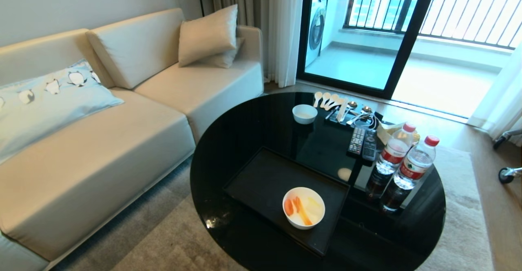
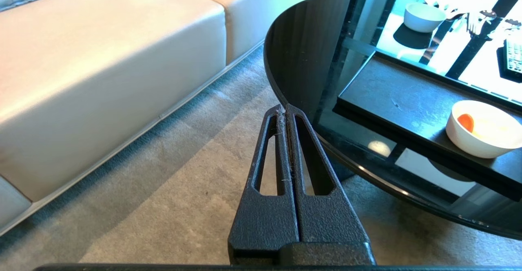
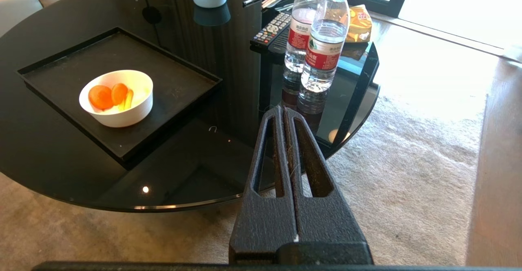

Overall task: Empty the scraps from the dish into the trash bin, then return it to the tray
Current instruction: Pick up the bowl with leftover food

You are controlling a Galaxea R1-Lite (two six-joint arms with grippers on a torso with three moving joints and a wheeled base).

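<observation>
My glossy white dish [image 1: 304, 207] of carrot scraps [image 1: 296, 208] sits at the matte black tray's [image 1: 261, 181] near corner; my left gripper [image 2: 284, 108] and right gripper [image 3: 283, 110] are both pressed closed, empty.

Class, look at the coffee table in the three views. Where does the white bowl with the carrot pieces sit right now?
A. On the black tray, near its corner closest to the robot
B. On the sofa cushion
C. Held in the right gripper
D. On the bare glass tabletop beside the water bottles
A: the dish with the scraps rests on the tray, untouched; the left gripper and the right gripper are both shut and empty.
</observation>
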